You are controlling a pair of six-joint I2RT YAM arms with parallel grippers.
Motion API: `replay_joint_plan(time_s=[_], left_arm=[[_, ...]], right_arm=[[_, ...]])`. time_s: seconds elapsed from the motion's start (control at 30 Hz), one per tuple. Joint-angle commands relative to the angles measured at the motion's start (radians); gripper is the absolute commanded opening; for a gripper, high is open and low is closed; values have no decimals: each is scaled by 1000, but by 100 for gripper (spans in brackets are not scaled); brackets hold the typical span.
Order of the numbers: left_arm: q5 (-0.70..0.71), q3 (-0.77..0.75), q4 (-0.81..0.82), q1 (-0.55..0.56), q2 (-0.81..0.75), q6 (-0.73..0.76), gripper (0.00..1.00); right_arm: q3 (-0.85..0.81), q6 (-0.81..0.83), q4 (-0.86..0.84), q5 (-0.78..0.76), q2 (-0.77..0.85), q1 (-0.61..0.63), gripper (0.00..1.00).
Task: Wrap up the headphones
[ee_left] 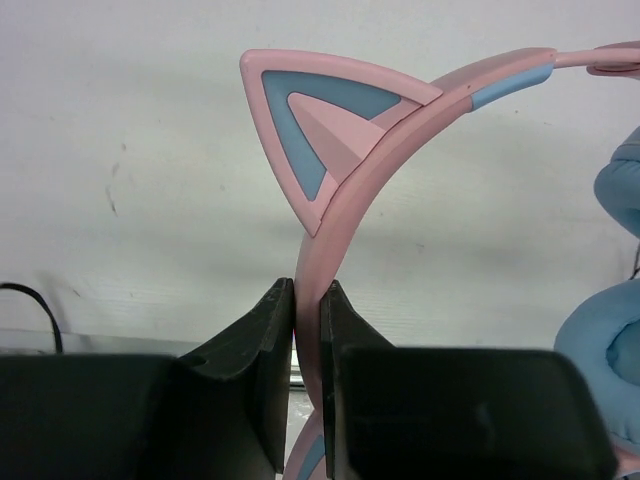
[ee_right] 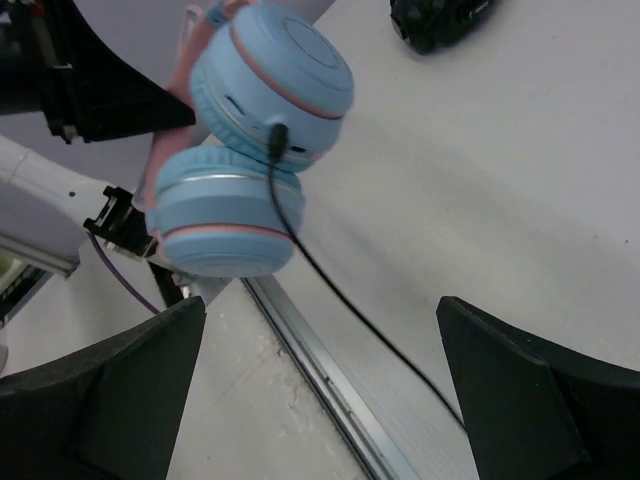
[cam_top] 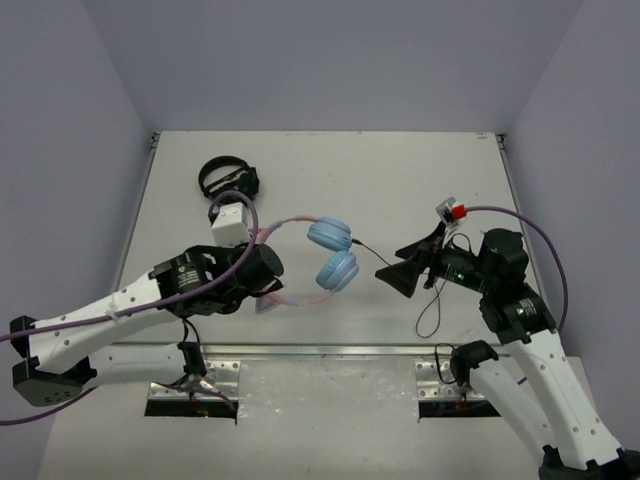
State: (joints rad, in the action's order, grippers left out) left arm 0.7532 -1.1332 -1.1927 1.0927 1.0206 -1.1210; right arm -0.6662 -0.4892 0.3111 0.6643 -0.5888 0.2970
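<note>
The headphones point(cam_top: 331, 252), judged light and stiff, are pinched at the band point(ee_left: 345, 205) by the left gripper point(ee_left: 307, 300), while the limp cable point(ee_right: 300, 250), best grasped near its plug, trails ahead of the wide-spread right gripper point(ee_right: 320, 320).

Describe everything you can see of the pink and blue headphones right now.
The headphones have two round light-blue ear cups with pink trim, sitting close together. A thin pink headband bears a pink-and-blue cat ear. They look like plastic with padded cushions. The left gripper is shut on the headband just below that ear. A thin black cable plugs into one cup and trails down toward the table, in front of the open right gripper, which touches nothing.
</note>
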Motion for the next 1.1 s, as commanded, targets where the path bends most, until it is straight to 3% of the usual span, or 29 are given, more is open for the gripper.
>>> replay_joint_plan(time_s=[0.0, 0.17, 0.33, 0.43, 0.6, 0.77, 0.9, 1.0, 1.07], left_arm=[[87, -147, -42, 6, -53, 192, 0], [74, -312, -16, 7, -99, 292, 0], [100, -442, -13, 7, -96, 336, 0], [100, -499, -4, 6, -68, 369, 0], [83, -553, 45, 7, -28, 397, 0], [52, -645, 77, 6, 7, 385, 1], [73, -729, 71, 7, 38, 366, 0], [103, -787, 45, 6, 70, 357, 0], [123, -807, 13, 6, 93, 345, 0]], right_arm=[[-30, 76, -141, 2, -19, -2, 99], [-64, 132, -162, 24, -106, -4, 99], [-7, 48, -283, 123, -141, 1, 80], [57, -14, -407, 142, -120, -1, 75], [119, -107, -640, 202, -141, 4, 73], [90, -74, -672, 127, -218, 8, 76], [76, -119, -752, 236, -313, 24, 62], [129, -98, -767, 204, -310, 54, 68], [146, -68, -637, 15, -246, 56, 75]])
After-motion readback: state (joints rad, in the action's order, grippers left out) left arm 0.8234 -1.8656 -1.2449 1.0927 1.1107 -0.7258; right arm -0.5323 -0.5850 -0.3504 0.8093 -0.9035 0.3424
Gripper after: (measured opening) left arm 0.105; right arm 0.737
